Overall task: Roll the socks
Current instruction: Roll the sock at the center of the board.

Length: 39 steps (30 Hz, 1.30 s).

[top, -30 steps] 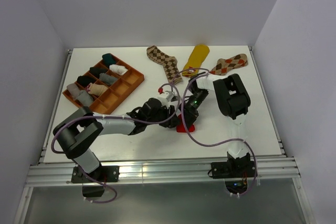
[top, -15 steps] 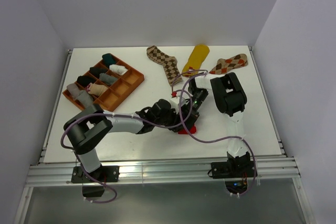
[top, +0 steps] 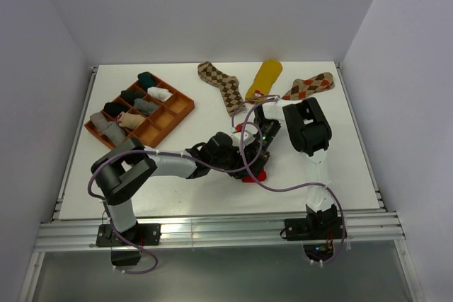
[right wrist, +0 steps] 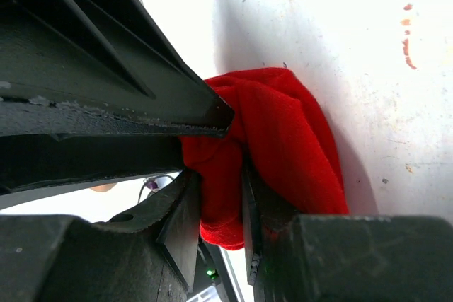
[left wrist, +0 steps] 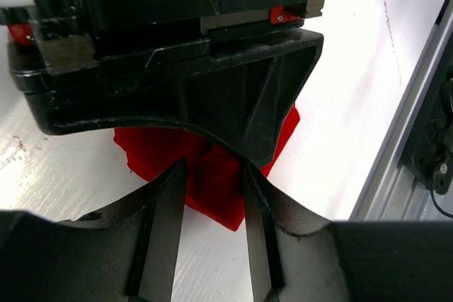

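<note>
The red sock (right wrist: 283, 139) lies bunched near the middle of the bench (top: 340, 167), and both my arms crowd in on it because a roll needs one end pinned while the other is turned over. My right tool (right wrist: 219, 196) does the pinning: its jaws are clamped on a thick fold of red fabric. My left tool (left wrist: 214, 175) faces the sock from the opposite side, directly under the right tool's body, with its jaws apart around the sock's near edge; I cannot tell whether they press it yet. Beyond the red sock lie two argyle socks (top: 223, 84) (top: 309, 87) and the mustard sock (top: 265, 78), flat and unrolled; the orange tray (top: 182, 109) sits far to its left.
</note>
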### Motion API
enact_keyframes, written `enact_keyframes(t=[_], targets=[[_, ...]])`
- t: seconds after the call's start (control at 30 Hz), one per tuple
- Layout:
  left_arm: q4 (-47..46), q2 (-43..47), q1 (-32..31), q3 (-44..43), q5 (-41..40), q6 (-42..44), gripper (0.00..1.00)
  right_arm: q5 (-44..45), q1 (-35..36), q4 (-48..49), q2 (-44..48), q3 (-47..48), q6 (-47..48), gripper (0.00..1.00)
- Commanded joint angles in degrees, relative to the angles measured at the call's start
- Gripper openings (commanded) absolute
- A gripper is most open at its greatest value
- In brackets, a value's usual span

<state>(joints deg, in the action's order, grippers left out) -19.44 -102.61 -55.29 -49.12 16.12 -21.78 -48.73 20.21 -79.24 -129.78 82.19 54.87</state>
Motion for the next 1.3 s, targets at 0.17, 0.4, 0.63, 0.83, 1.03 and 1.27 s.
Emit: enact_keyframes(t=[0.17, 0.4, 0.63, 0.83, 1.03, 1.27], targets=[[0.1, -2.2, -0.3, -0.6, 7.7, -0.2, 0.45, 4.4, -0.4, 8.7, 0.8, -0.1, -1.6, 0.22], [2.5, -4.8, 0.4, -2.6, 6.6, -0.6, 0.23, 4.6, -0.3, 9.2, 1.3, -0.5, -2.2, 0.22], [6.6, -7.6, 0.4, -5.2, 5.1, -2.4, 0.00, 5.1, -0.4, 13.2, 6.3, -3.2, -3.8, 0.32], [11.9, -8.8, 0.5, -6.2, 1.9, -2.7, 0.00, 4.0, -1.5, 12.7, 11.4, -3.7, -3.4, 0.40], [11.7, -9.4, 1.9, -4.9, 3.3, -4.7, 0.00, 2.1, -4.9, 14.3, 17.7, -7.7, -3.3, 0.45], [10.8, -11.3, 6.6, -4.1, 8.2, -9.8, 0.00, 4.3, -8.4, 26.0, 29.8, -17.1, -7.8, 0.52]])
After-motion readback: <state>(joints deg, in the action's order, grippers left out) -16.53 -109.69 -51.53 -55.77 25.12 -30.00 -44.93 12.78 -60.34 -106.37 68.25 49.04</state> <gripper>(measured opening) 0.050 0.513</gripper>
